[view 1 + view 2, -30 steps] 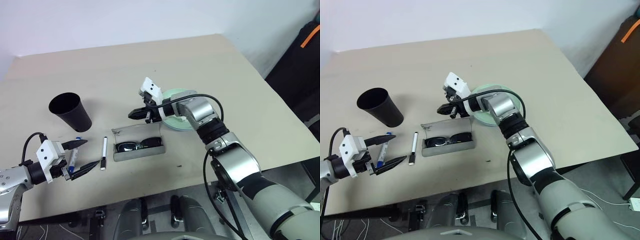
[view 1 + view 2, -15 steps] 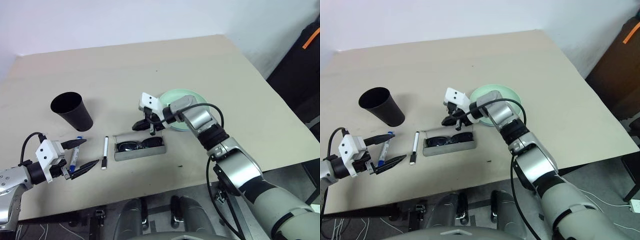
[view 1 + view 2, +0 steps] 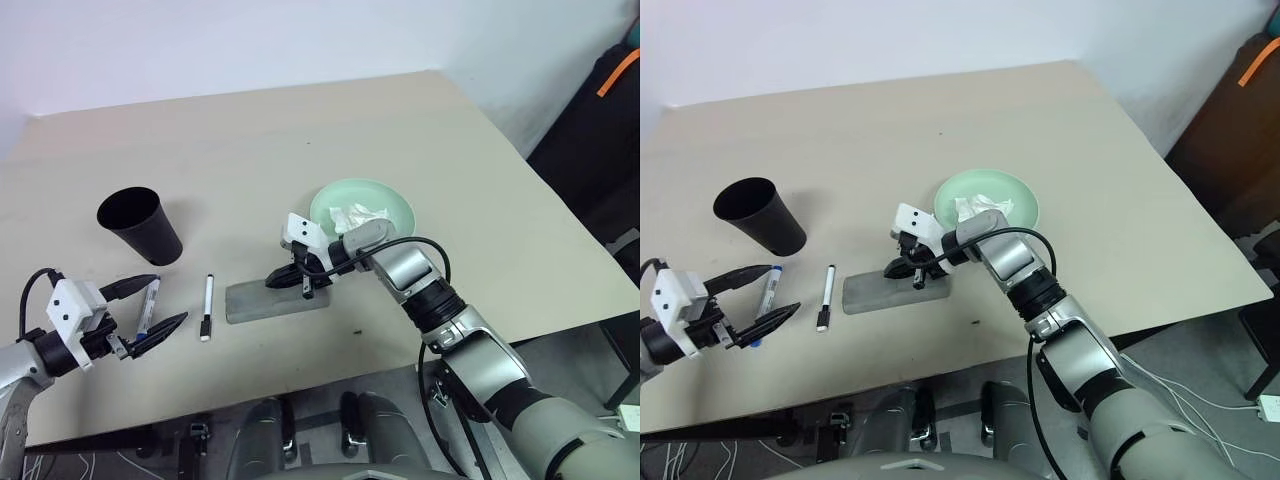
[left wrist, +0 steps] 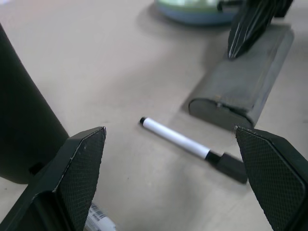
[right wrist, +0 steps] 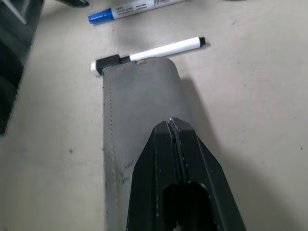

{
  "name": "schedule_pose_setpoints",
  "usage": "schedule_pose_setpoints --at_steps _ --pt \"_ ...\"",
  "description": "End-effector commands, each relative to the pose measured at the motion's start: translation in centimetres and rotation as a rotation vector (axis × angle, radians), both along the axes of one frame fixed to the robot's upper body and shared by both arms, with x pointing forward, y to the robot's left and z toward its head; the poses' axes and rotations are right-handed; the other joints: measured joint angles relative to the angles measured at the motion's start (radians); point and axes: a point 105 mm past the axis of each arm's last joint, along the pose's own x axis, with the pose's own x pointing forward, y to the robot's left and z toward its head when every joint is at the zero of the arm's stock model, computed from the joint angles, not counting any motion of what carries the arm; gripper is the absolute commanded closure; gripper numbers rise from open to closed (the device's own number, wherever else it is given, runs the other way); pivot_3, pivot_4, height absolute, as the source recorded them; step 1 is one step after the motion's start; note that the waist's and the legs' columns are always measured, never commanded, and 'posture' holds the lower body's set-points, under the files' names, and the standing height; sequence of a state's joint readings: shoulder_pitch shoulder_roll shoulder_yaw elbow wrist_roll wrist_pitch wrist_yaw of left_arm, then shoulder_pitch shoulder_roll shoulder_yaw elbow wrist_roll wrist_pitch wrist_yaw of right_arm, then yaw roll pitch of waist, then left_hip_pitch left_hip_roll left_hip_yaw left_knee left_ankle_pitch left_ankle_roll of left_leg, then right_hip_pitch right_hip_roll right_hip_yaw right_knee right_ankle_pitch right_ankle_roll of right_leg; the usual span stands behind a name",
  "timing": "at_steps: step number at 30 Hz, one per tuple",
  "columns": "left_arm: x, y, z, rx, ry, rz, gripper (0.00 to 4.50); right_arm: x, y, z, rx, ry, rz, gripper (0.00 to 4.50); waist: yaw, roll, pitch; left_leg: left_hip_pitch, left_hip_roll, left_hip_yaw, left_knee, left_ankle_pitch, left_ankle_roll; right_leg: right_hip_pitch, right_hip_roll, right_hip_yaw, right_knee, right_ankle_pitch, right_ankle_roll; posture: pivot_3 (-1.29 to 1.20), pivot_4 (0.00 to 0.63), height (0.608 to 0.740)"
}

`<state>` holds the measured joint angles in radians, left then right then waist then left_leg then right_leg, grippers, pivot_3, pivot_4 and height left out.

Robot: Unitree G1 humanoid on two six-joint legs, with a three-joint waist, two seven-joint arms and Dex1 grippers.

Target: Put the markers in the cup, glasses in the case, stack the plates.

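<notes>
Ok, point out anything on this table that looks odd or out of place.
A crumpled white tissue lies in the mint green plate, which needs to be bare for stacking. Both markers, black-capped and blue-capped, still lie beside the cup.

Lighting: bright, even and diffuse, cast from overhead. Shadows: soft and short, noted beneath the cup (image 3: 140,224) and beside the case (image 5: 137,139). Glare: none on the matte table (image 3: 420,140). Focus: head views sharp; near fingers (image 4: 72,180) in the left wrist view rendered soft.
</notes>
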<state>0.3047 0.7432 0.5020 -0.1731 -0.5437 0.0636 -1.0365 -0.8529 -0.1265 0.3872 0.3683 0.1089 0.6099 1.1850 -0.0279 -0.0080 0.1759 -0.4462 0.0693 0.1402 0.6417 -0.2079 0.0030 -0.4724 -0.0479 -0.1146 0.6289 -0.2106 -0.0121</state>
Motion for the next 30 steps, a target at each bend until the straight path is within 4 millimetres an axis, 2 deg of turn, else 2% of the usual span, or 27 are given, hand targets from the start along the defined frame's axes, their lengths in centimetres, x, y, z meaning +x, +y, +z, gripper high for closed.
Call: schedule_pose_setpoints --at_steps 1,6,12,18,19,22,30 --pt "-0.6 1.1 1.6 -0.035 -0.019 0.091 0.0 -0.5 0.1 4.0 0.194 0.019 0.041 4.48 -0.002 0.0 0.0 0.0 0.0 0.0 0.0 0.0 0.0 0.0 0.0 0.0 0.0 0.0 0.0 0.0 0.15 0.74" --pt "-1.2 3.0 0.6 -0.106 0.141 0.328 0.0 -0.1 -1.7 4.7 0.224 -0.02 0.024 4.48 -0.002 0.0 0.0 0.0 0.0 0.0 -0.001 0.0 0.0 -0.002 0.0 0.0 -0.001 0.0 0.0 0.0 0.15 0.74" --pt "-1.7 3.2 -0.2 -0.08 0.263 0.462 0.0 0.4 -3.1 5.5 0.24 -0.049 -0.013 4.48 -0.008 0.0 0.0 -0.001 -0.001 0.0 -0.003 0.0 0.0 -0.001 0.0 0.0 -0.005 0.0 0.0 0.0 0.15 0.74" --pt "-0.5 4.4 -2.0 0.084 0.354 0.643 0.0 1.2 -4.3 5.8 0.232 -0.081 -0.062 4.48 -0.007 0.0 0.0 0.0 -0.002 0.0 -0.009 0.0 0.0 0.001 0.0 0.0 -0.006 0.0 0.0 0.0 0.15 0.74" --pt "-0.2 4.4 -2.2 0.109 0.37 0.652 0.0 1.4 -4.4 5.7 0.228 -0.085 -0.07 4.48 -0.007 0.0 0.0 0.0 -0.002 0.0 -0.009 0.0 0.0 0.001 0.0 0.0 -0.006 0.0 0.0 0.0 0.15 0.74" --pt "0.9 2.4 -1.6 0.036 0.383 0.58 0.0 1.7 -4.7 5.6 0.218 -0.101 -0.09 4.48 -0.007 -0.001 0.0 0.001 -0.002 0.0 -0.009 0.001 -0.001 0.001 0.0 0.0 -0.004 0.001 0.0 0.0 0.15 0.74" --pt "1.9 2.5 -1.9 0.062 0.524 0.683 0.0 2.3 -5.5 5.5 0.203 -0.117 -0.137 4.48 -0.009 -0.002 0.0 0.002 -0.003 0.0 -0.007 0.001 -0.001 0.003 0.001 0.0 -0.002 0.002 0.004 0.0 0.15 0.74"
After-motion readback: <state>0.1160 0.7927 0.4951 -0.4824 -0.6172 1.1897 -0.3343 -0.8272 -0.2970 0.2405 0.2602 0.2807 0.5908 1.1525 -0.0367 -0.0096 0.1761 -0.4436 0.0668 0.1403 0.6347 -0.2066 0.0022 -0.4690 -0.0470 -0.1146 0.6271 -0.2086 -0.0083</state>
